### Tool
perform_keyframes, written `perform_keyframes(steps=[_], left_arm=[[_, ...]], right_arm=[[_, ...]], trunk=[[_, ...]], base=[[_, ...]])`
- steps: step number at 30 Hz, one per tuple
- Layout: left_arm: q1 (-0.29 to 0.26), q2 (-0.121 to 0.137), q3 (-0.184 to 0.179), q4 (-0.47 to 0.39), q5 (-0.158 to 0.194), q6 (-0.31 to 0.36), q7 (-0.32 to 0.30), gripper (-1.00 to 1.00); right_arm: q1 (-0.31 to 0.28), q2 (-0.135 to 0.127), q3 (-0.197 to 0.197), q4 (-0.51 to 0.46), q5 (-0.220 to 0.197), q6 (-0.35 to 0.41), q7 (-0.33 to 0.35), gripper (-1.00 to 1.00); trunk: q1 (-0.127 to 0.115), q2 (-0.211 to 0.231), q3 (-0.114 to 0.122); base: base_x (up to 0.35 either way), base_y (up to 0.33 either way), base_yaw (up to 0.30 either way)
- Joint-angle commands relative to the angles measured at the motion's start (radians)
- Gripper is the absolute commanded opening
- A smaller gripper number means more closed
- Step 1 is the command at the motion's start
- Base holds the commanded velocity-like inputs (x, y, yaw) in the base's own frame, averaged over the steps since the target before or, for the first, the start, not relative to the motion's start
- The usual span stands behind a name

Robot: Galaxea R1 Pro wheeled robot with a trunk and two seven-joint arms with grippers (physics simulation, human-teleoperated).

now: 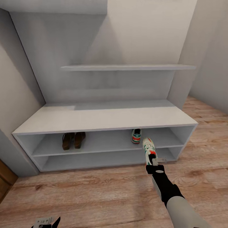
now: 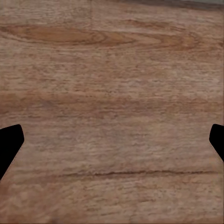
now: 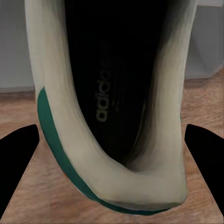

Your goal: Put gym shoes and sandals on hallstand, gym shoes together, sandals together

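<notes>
R arm out toward the hallstand (image 1: 104, 117); right gripper (image 1: 154, 162) clenched on the heel end of the 2nd gym shoe (image 1: 148, 148), toe aimed at the upper open shelf. R wrist view looked straight into the shoe's dark opening (image 3: 116, 93), fingers (image 3: 18, 158) flanking it.

1st gym shoe (image 1: 136, 136) already sat on that upper shelf, heel outward, just left of the held one. Both sandals (image 1: 73, 140) stood side by side on the same shelf, well apart to the left. So: last item, placing step in hand.

Next move, my guess: push shoe fwd and slightly down into the shelf, land it just beside its mate, then let go. The shelf's front edge and the top board leave a low slot; the toe could catch either. Could also nudge the parked shoe.

Left gripper (image 1: 47, 221) hung low over the corridor floor (image 1: 95, 196), spread apart, nothing in it; L wrist view gave bare planks (image 2: 112, 93).

Floating wall shelf (image 1: 126, 67) above, not in the way.
</notes>
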Motion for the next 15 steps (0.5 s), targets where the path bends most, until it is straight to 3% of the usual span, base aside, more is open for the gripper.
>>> perform_keyframes(steps=[1,6,10,15], left_arm=[[-0.001,0.0,0.008,0.001,0.0,-0.001,-0.01,1.0],[-0.001,0.001,0.009,0.001,0.0,-0.001,-0.01,1.0],[-0.001,0.0,0.008,0.001,0.0,-0.001,-0.01,1.0],[-0.001,-0.001,0.008,0.001,0.0,0.0,-0.01,1.0]], right_arm=[[0.0,0.001,-0.004,-0.005,0.009,0.006,0.001,-1.0],[0.0,0.001,-0.004,-0.011,0.023,0.006,0.001,-1.0],[0.0,0.001,-0.005,-0.012,0.061,0.006,0.001,-1.0],[0.0,0.001,-0.006,-0.012,0.073,0.006,0.0,-1.0]], trunk=[[0.0,0.0,-0.001],[0.0,0.0,-0.001],[0.0,0.0,-0.001],[0.0,0.0,-0.001]], base=[[0.118,0.0,0.0],[0.065,0.0,0.0],[0.242,0.0,0.0],[0.207,0.0,0.0]])
